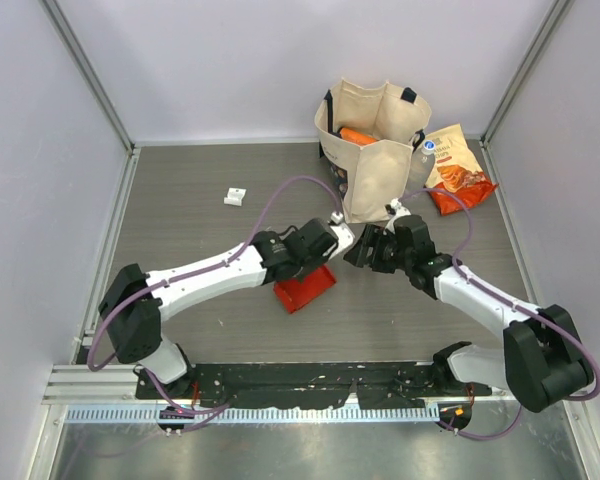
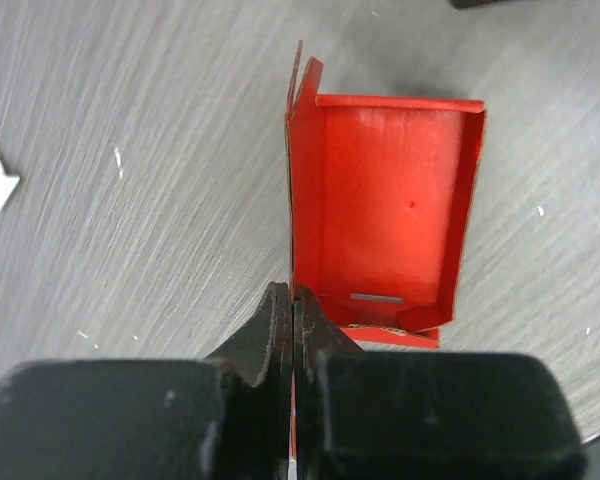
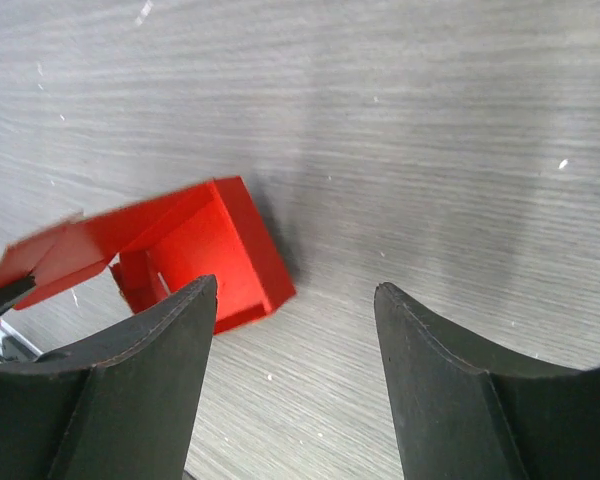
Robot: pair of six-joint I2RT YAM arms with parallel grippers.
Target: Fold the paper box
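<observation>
Left gripper (image 2: pixel 294 300): jaws fully closed, pinching the upright left wall of the bright red thin-card paper box (image 2: pixel 390 220) at its near corner. In the left wrist view the card edge runs straight up out of the pinch.

Box state: partly formed, an open tray. The floor faces up and the left, far and right walls are standing. A loose flap sits just outside the left wall at the far corner. The near end is low, with a narrow slot in the floor and a small tab beside it.

Box location: on the grey wood-grain table (image 1: pixel 200 180), roughly mid-table, on the near side of the beige cloth tote bag (image 1: pixel 380 175) and directly under the left wrist.

Right gripper (image 3: pixel 295 300): jaws wide apart, nothing between them. It hangs above the table just right of the box. In the right wrist view the box lies beyond its left finger, with no contact visible. The pinched side of the box is blurred in that view, so I can't read its detail.

Other items:
- The tote stands upright at the far side, top open, with something orange inside.
- An orange-red crinkly snack bag (image 1: pixel 460 172) lies flat just right of the tote.
- A small white piece (image 1: pixel 235 197) lies on the table left of the tote, well apart from the box.
</observation>
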